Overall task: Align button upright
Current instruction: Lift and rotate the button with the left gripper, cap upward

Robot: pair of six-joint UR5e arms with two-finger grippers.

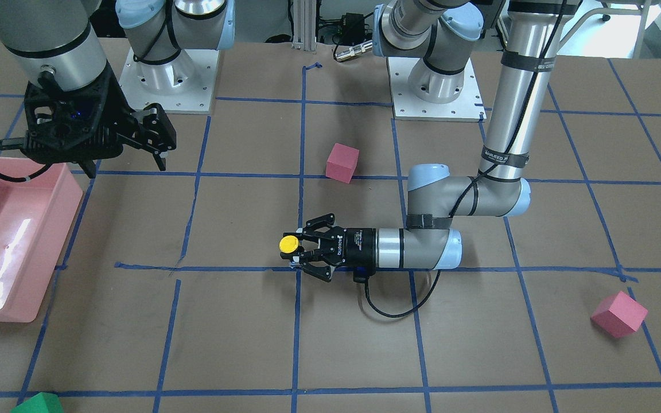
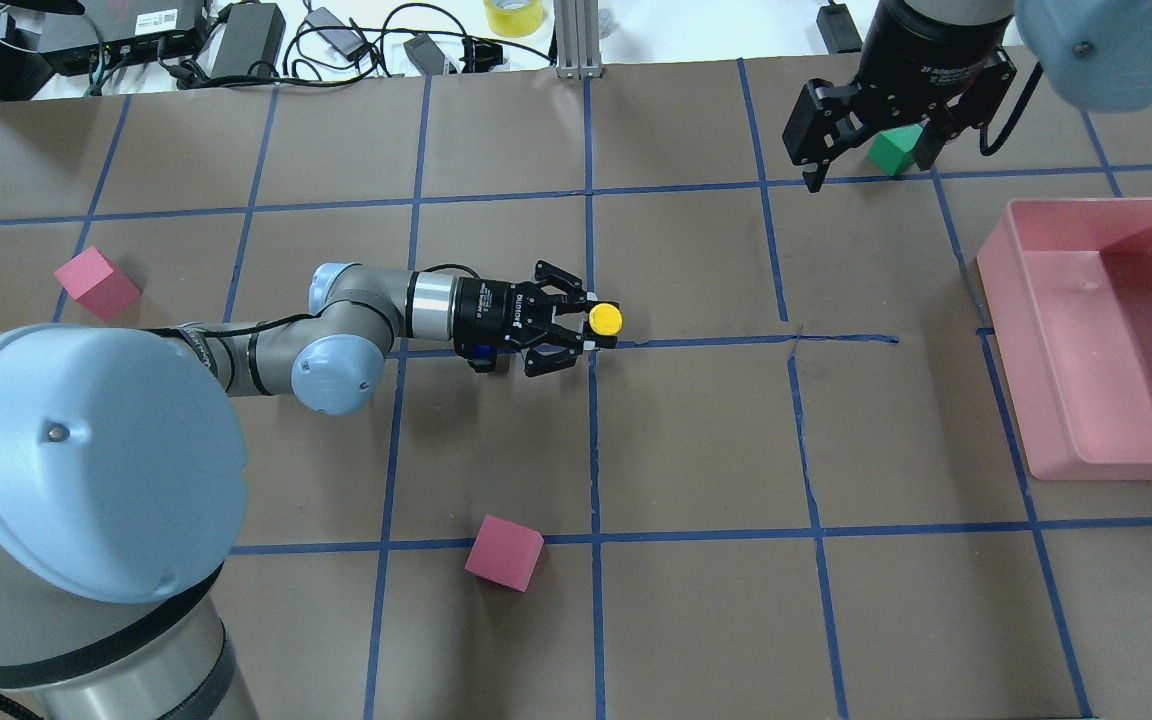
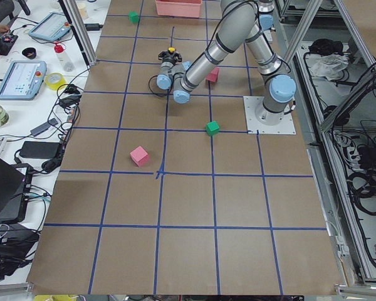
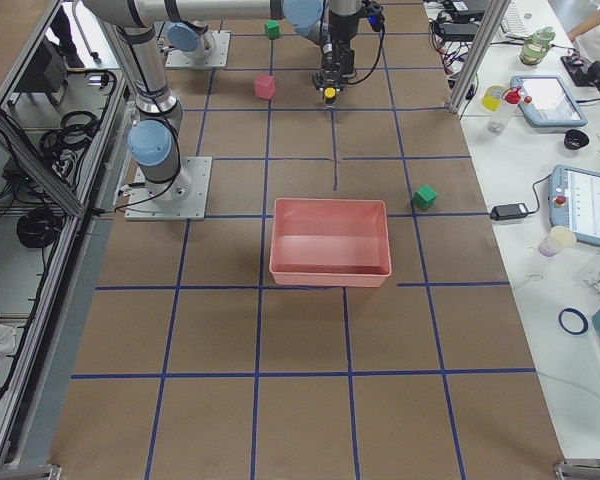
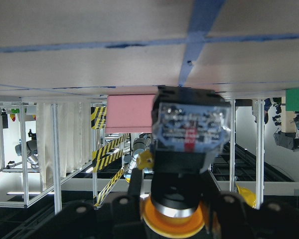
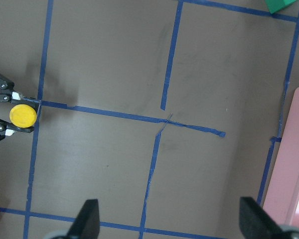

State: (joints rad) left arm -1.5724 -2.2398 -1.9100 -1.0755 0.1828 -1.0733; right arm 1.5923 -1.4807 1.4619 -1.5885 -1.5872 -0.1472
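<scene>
The button (image 2: 605,319), with its yellow cap facing up, is held above a blue tape crossing mid-table. My left gripper (image 2: 588,325) lies low and horizontal, its fingers closed on the button's black body. In the front view the button (image 1: 289,244) sits at the tip of the left gripper (image 1: 296,252). In the left wrist view the silvery contact block (image 5: 192,127) points toward the table and the yellow cap (image 5: 174,225) points away from it. My right gripper (image 2: 871,165) hangs open and empty high over the far right. The right wrist view shows the yellow cap (image 6: 23,114) from above.
A pink bin (image 2: 1106,330) stands at the right edge. Pink cubes lie at the far left (image 2: 96,283) and near front centre (image 2: 504,552). A green cube (image 2: 893,150) lies near the bin. Blue tape lines grid the brown table.
</scene>
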